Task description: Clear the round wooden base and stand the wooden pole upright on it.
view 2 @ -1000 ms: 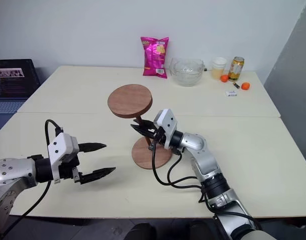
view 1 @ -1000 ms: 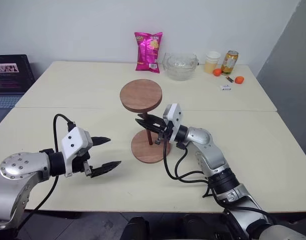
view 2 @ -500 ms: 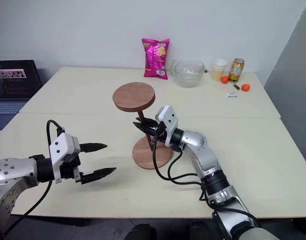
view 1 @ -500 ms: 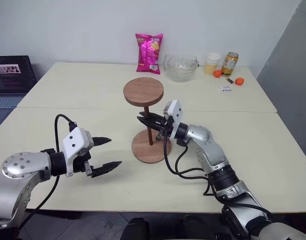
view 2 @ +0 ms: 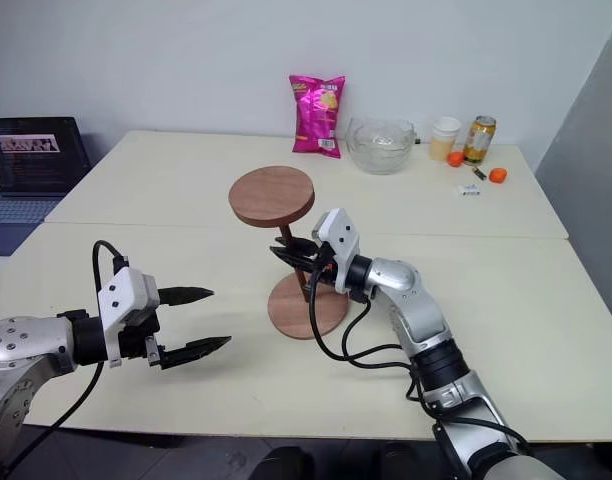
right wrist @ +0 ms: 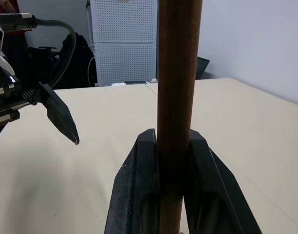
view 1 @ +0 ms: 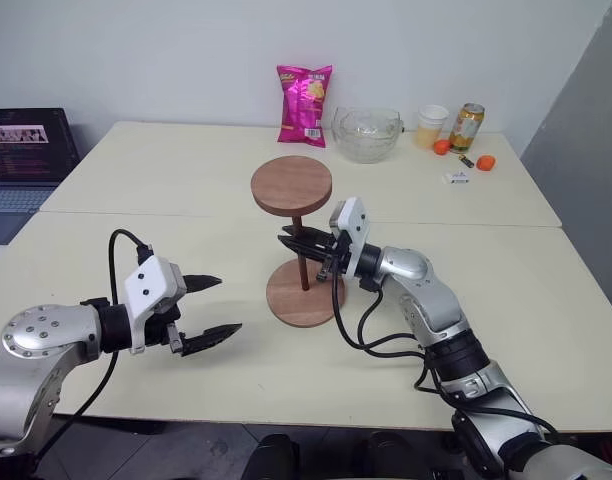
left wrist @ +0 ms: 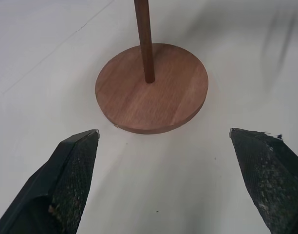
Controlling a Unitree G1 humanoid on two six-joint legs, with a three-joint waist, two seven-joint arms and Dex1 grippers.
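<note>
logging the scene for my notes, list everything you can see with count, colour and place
round wooden base: 1, reddish-brown, flat on the near table, centre
wooden pole: 1, dark brown, upright at the base's centre, reddish-brown disc on top
tables: 2, cream, pushed together
snack bag: 1, pink, far edge
bowl: 1, clear glass, right of the bag
cup: 1, pale, far right
can: 1, beside the cup
small round things: 2, orange, near the can
laptop: 1, dark, far left
left gripper: black fingers, open, left of the base
right gripper: black fingers, shut on the pole
</note>
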